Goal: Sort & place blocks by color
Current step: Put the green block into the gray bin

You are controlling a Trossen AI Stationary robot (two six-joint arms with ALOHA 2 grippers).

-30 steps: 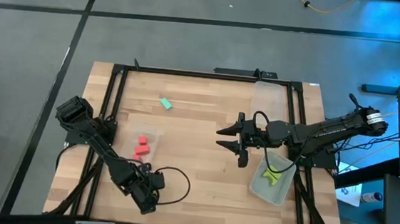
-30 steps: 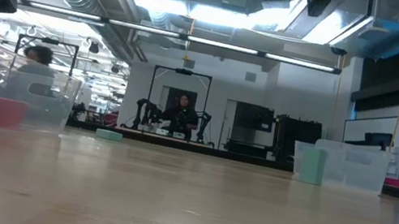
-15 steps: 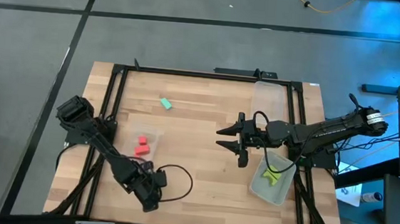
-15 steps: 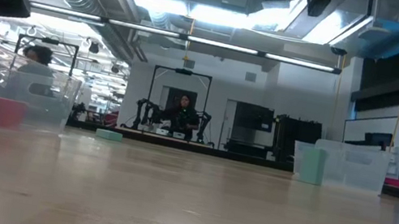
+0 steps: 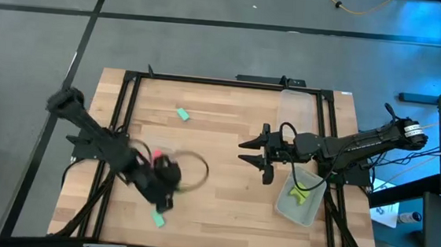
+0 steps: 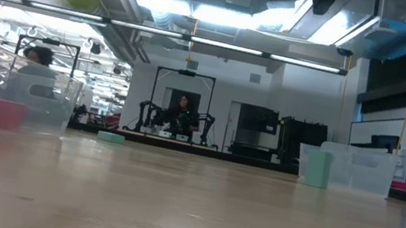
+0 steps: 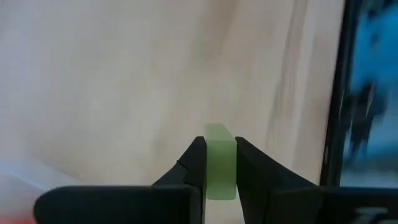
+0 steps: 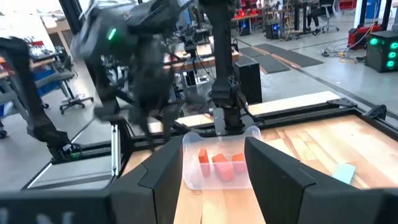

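Left wrist view shows the clearest fact of this moment: the left gripper [image 7: 220,163] has its fingers closed on a small yellow-green block [image 7: 219,160], which sits upright between the two tips above the bare wood of the desk [image 7: 112,81].

From above, the left gripper [image 5: 158,183] is at the near left part of the desk, just beside the clear tray of red blocks [image 5: 157,158]. A small green piece [image 5: 157,219] shows at the near edge of the desk just below this gripper; whether it is the held block or another one lying there, I cannot tell. The right wrist view shows three red blocks [image 8: 219,163] in their tray — this colour seems finished.

The right gripper [image 5: 259,158] waits over the middle of the desk with its fingers partly open and nothing between them. Beside it, at the right edge, a second clear tray [image 5: 300,196] holds yellow-green blocks [image 5: 301,192]; how many, I cannot tell. A third tray [image 5: 298,107] stands at the far right and looks empty.

One mint block [image 5: 182,114] lies alone on the far part of the desk, well apart from both arms. So, as I judge it, red is done, the held yellow-green block must go across to the right tray, and the mint ones are not yet sorted.
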